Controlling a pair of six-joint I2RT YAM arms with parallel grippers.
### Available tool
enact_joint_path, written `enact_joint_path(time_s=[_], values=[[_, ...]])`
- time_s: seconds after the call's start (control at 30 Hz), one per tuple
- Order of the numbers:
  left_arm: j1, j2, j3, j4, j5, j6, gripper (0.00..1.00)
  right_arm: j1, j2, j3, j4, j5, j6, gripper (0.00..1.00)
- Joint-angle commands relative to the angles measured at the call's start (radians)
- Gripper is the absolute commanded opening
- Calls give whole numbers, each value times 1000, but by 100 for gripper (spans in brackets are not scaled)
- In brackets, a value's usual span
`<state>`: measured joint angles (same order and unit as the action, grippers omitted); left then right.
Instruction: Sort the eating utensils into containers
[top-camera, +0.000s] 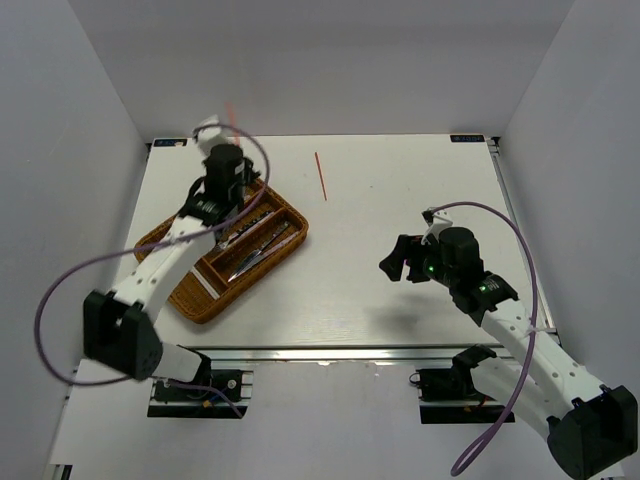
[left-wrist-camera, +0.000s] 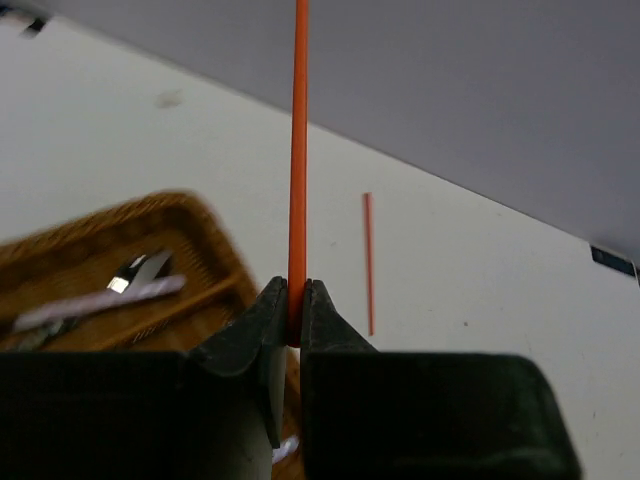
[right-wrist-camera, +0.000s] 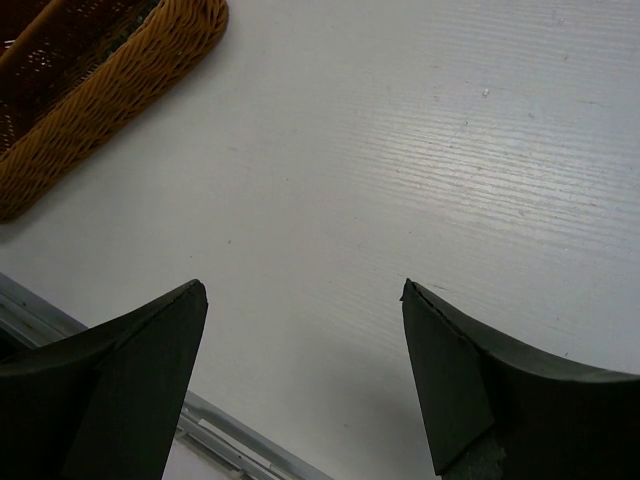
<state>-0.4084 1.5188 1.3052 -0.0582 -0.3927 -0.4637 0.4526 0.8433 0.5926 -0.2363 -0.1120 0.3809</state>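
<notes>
Presently, the left gripper (left-wrist-camera: 296, 300) is clenched on a red chopstick (left-wrist-camera: 298, 150). In the left wrist view the stick runs straight up from between the fingertips to the top edge of the frame, pinched near its lower end. In the top view this gripper sits in the upper left of the frame, above the far end of the wicker tray (top-camera: 190, 300).

The tray lies tilted at left centre of the white table (top-camera: 400, 200). Silver utensils (top-camera: 255, 245) lie lengthwise in its compartments; the individual types cannot be told from above. The left wrist view shows one silver piece with a pale handle (left-wrist-camera: 140, 272) in a compartment at lower left, blurred.

A second red chopstick (top-camera: 320, 176) lies flat on the table at upper centre of the top view, well apart from the tray and from both arms.

The right gripper (right-wrist-camera: 305, 300) is released, its jaws spread wide with nothing between them. It hangs over bare table at right centre of the top view, well apart from the tray.
</notes>
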Motion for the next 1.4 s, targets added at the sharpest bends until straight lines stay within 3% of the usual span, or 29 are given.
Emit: enact_joint_path(time_s=[0.0,0.13,0.27,0.4,0.6,0.8,0.83,0.87,0.93,0.97,1.0,1.2,1.27,1.3,1.37], values=[[16,-194,-216,-285,-302,-338,0,0,-19,33,35,-32,-20,84],[62,-518,-453,-507,-395,-423,0,0,-10,27,60,-66,-17,83],[133,-696,-581,-601,-396,-454,0,0,5,13,98,-94,-2,83],[172,-695,-664,-649,-295,-480,0,0,20,12,127,-135,18,83],[184,-674,-748,-569,-163,-495,0,0,-4,-7,117,-121,10,83],[184,-700,-790,-594,-187,-515,2,0,-16,-11,103,-109,-4,84],[183,-703,-796,-597,-189,-513,8,0,-13,-13,104,-109,-4,84],[183,-709,-799,-598,-184,-513,28,-2,-9,-13,109,-109,-1,84],[184,-715,-805,-592,-166,-515,55,0,14,-11,115,-112,3,84],[184,-720,-804,-597,-166,-518,73,-2,23,-5,120,-115,6,84],[183,-727,-801,-595,-164,-514,79,-2,31,-2,124,-120,9,84],[183,-752,-724,-603,-123,-436,88,0,170,41,221,-130,47,83],[184,-775,-707,-521,-63,-371,90,14,301,79,286,-121,70,82],[183,-775,-699,-491,43,-280,97,27,426,161,288,-60,70,81],[183,-763,-655,-474,112,-215,98,80,575,298,188,47,35,81]])
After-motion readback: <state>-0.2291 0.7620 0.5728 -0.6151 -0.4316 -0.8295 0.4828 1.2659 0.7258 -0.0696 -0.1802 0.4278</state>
